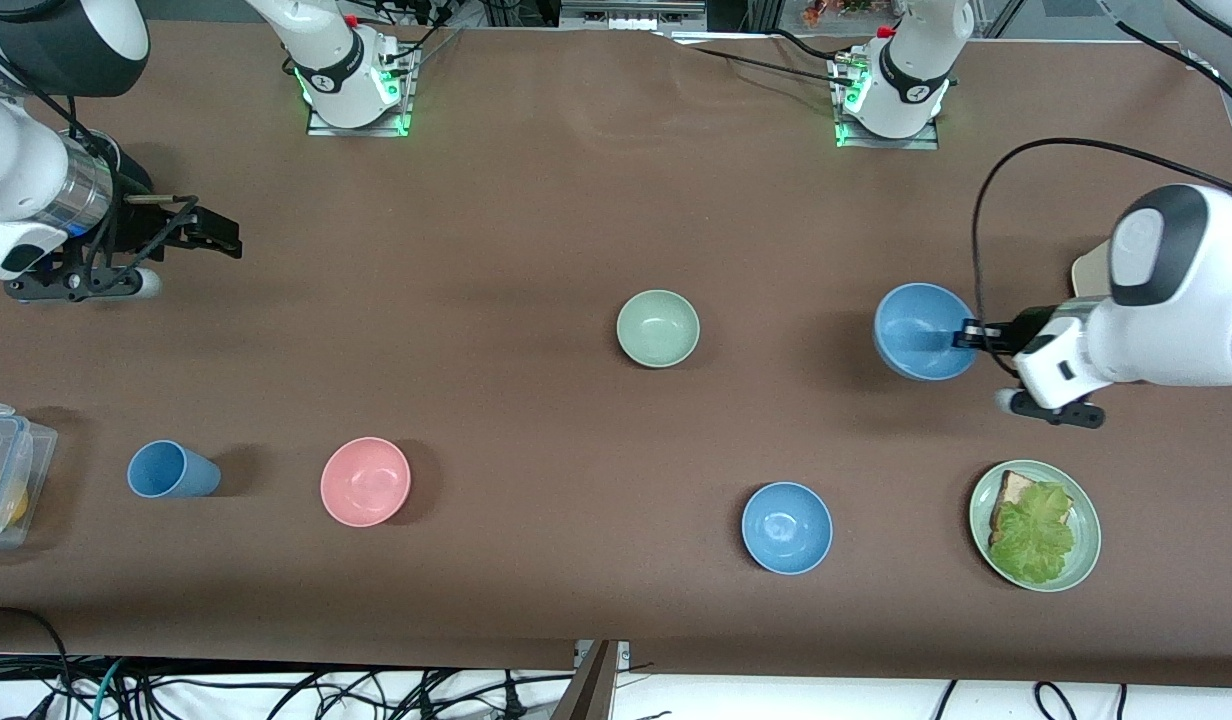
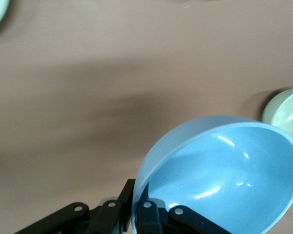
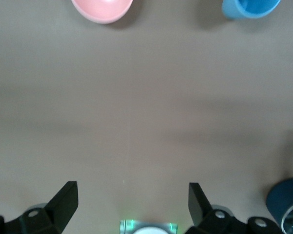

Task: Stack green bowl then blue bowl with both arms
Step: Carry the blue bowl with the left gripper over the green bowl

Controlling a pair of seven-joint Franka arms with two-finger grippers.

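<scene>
Left hand [image 1: 968, 335] on blue bowl [image 1: 919, 330], unmarked

The front view looks down on the whole bench [image 1: 536, 200] from high up, facing the robots. Each wrist view looks down closely, showing separate bench patches.

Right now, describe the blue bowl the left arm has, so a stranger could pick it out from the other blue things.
Start at the left arm's end of the brown table. The left gripper is shut on the rim of a blue bowl, beside the green bowl. The other blue bowl sits untouched nearer the front camera, and the blue cup is taller and narrower.
</scene>
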